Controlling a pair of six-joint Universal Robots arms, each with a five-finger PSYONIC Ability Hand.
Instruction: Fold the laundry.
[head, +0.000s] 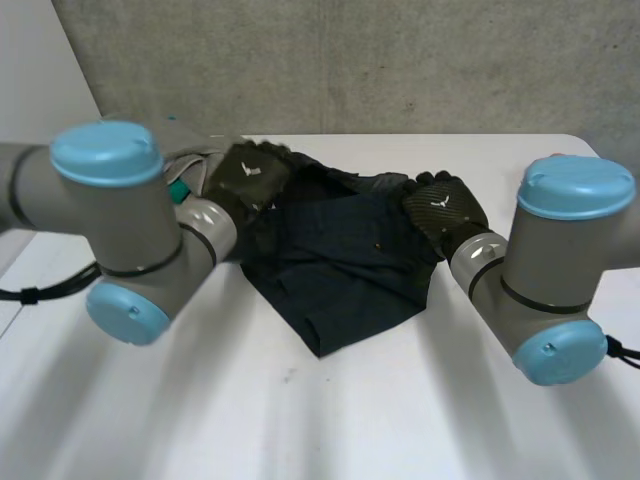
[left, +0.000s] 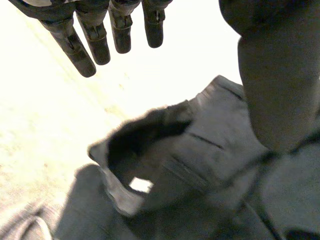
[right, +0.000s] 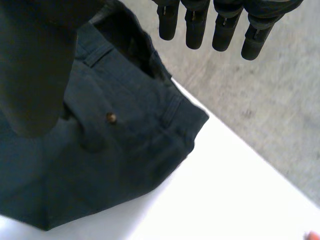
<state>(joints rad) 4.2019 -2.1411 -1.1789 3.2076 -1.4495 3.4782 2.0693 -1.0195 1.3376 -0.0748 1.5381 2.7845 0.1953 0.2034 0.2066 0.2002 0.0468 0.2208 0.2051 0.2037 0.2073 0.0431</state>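
Note:
A pair of dark navy shorts (head: 340, 260) lies crumpled on the white table (head: 330, 420), waistband toward the far side. My left hand (head: 248, 175) hovers over the garment's far left part, fingers (left: 95, 37) straight and spread, holding nothing; below them lies the rumpled waistband (left: 150, 145). My right hand (head: 445, 212) hangs over the far right edge of the shorts, its fingers (right: 225, 27) straight and apart above the waistband corner (right: 185, 120). A small button (right: 111, 118) shows on the cloth near the thumb.
A grey concrete wall (head: 400, 60) rises behind the table's far edge. A grey and teal object (head: 185, 170) sits by my left forearm. Bare tabletop stretches in front of the shorts.

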